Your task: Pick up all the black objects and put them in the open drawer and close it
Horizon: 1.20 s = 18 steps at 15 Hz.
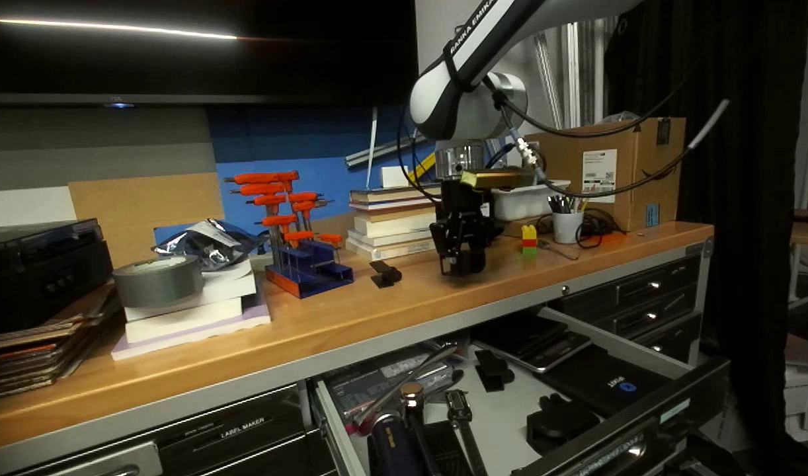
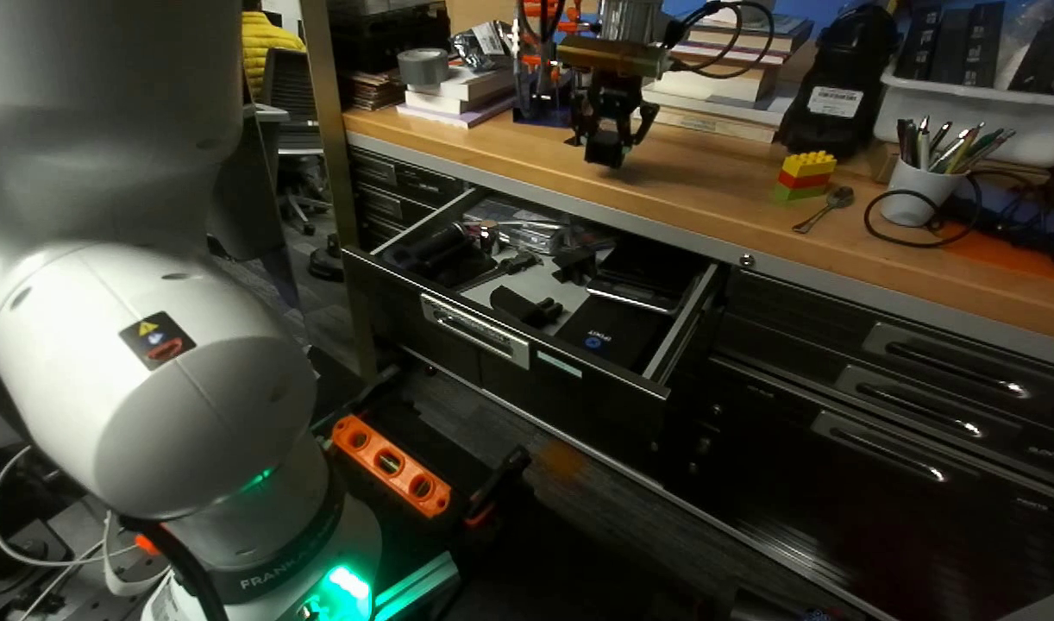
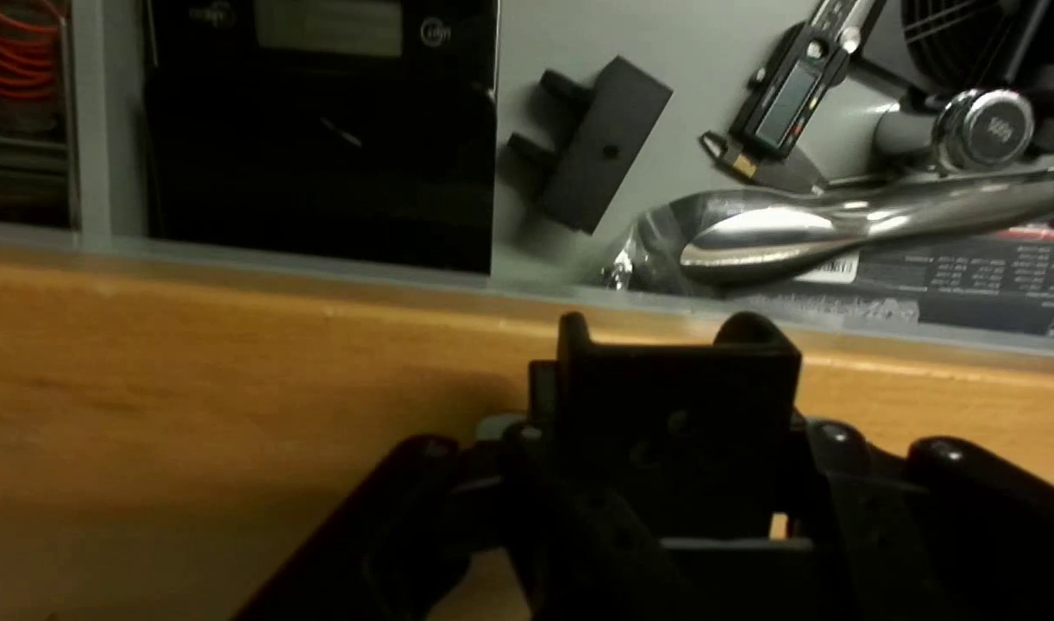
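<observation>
"What do we have in the end effector (image 2: 610,141)?"

"A black block (image 3: 678,392). We see it clamped on the block from two sides, over the desk (image 1: 417,291) and near its front edge."

"Where do we find the others?"

"We have a second black block (image 1: 391,276) on the desk, just beside the blue tool rack (image 1: 311,268) and apart from the end effector. Two more lie lower, past the desk's front edge, in the open drawer (image 2: 613,405): a third black block (image 1: 491,371) nearer the desk, and a fourth black block (image 1: 556,423) nearer the drawer's front."

"And what writing can we read?"

"'LABEL MAKER' on a drawer front (image 1: 245,444) under the desk, 'IFIXIT' on a black case (image 2: 617,332) beside the fourth block, and 'FRANKA' on the arm's base (image 2: 272,576). The white label (image 1: 599,175) on the cardboard box (image 1: 566,158), near one end of the desk, is too small for us."
</observation>
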Motion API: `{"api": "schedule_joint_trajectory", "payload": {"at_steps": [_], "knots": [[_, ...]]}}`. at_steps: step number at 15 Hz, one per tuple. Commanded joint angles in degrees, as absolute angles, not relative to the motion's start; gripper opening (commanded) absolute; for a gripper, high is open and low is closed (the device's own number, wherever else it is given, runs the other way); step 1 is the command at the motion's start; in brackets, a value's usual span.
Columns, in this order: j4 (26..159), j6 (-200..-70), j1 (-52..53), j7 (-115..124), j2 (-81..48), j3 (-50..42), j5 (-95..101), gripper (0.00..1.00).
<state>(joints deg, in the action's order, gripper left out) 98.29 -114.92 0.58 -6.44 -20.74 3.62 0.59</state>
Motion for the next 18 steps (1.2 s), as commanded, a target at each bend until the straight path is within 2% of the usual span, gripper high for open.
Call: {"api": "schedule_joint_trajectory", "payload": {"at_steps": [1,7,18], "knots": [[112.41,-117.47,1.04,-3.51,-10.11,3.37,-1.12,0.25],[124.17,-122.49,1.24,0.77,-4.93,3.06,-3.75,0.25],[134.6,-138.96,0.86,7.87,-7.6,1.79,-4.01,0.25]]}}
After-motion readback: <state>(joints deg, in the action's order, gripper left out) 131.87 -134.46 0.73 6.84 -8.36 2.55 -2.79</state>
